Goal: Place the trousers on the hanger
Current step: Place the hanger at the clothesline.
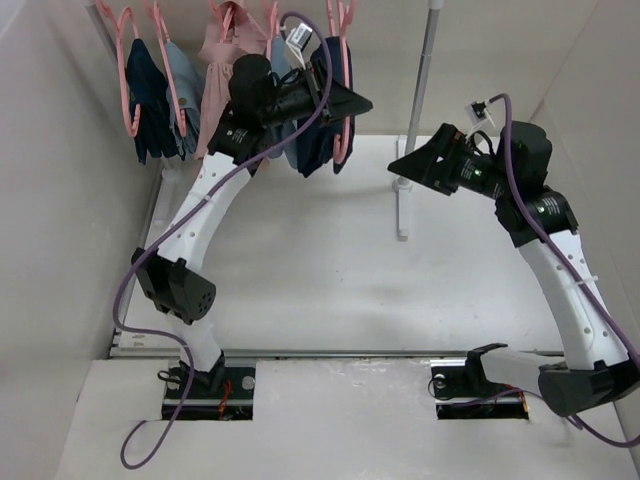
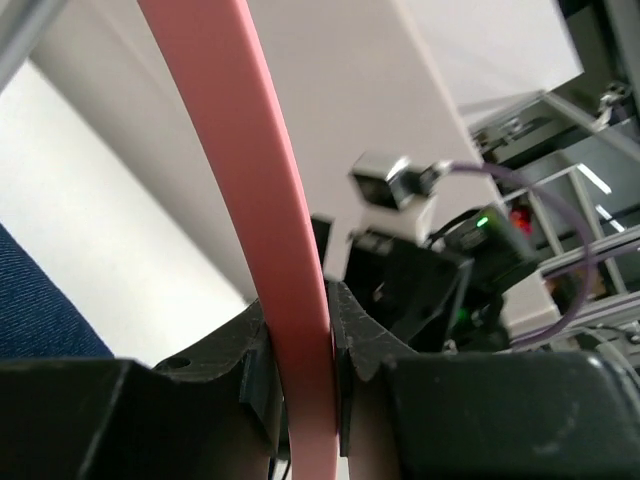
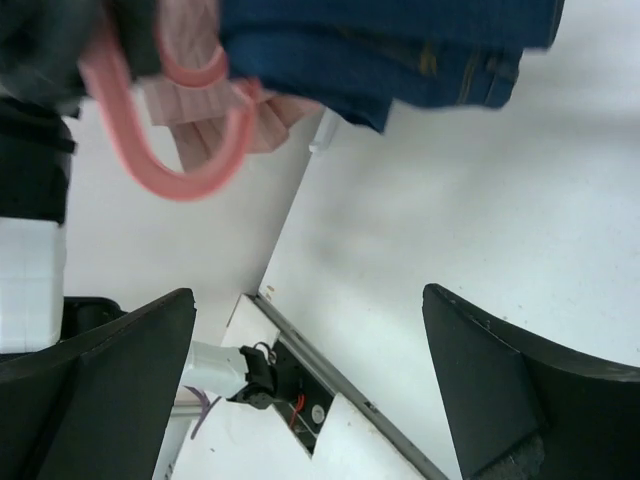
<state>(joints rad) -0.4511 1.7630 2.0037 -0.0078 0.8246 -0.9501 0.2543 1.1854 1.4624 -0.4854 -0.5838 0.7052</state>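
Left gripper [image 2: 300, 345] clamps the hanger [image 2: 245, 170], trousers [image 3: 380, 40] apparently draped on it; right gripper [image 3: 310, 395] wide, empty. Seating step judged; next, steady release.

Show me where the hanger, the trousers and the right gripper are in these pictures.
the hanger [image 2: 258, 200], left wrist view, on its pink bar
the trousers [image 3: 400, 40], right wrist view, on the blue denim
the right gripper [image 3: 308, 300], right wrist view, midway between its fingertips

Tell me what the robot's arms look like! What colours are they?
The left arm and the right arm both have white tube-shaped links with chunky black joints. The left gripper and the right gripper are black wedges that narrow to a point. A purple cable loops along each arm.
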